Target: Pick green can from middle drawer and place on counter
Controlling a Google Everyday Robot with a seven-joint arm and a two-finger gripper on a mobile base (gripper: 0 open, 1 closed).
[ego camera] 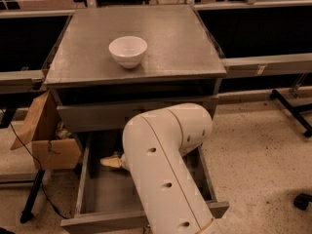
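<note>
One thick white arm [165, 179] fills the lower middle of the frame and covers most of the open middle drawer [105, 191], so only the left strip of its grey floor, its side walls and parts of its front edge show. The gripper [111, 162] appears only as a short tan tip poking out left of the arm, low inside that drawer at left of centre. The rest of it is hidden behind the arm, so whether it is wide, narrow or holding anything cannot be told. The green can cannot be made out anywhere in view, and the part of the drawer behind the arm is out of sight.

The counter [170, 43] takes up the upper middle, with a white bowl [127, 51] standing upright left of its centre. Below it runs a shallower grey drawer front [97, 117], shut.

At the left edge a torn cardboard box [48, 143] sits beside the cabinet, its contents too dim to name. A small pale label [261, 69] on the rail at right is too small to read.
</note>
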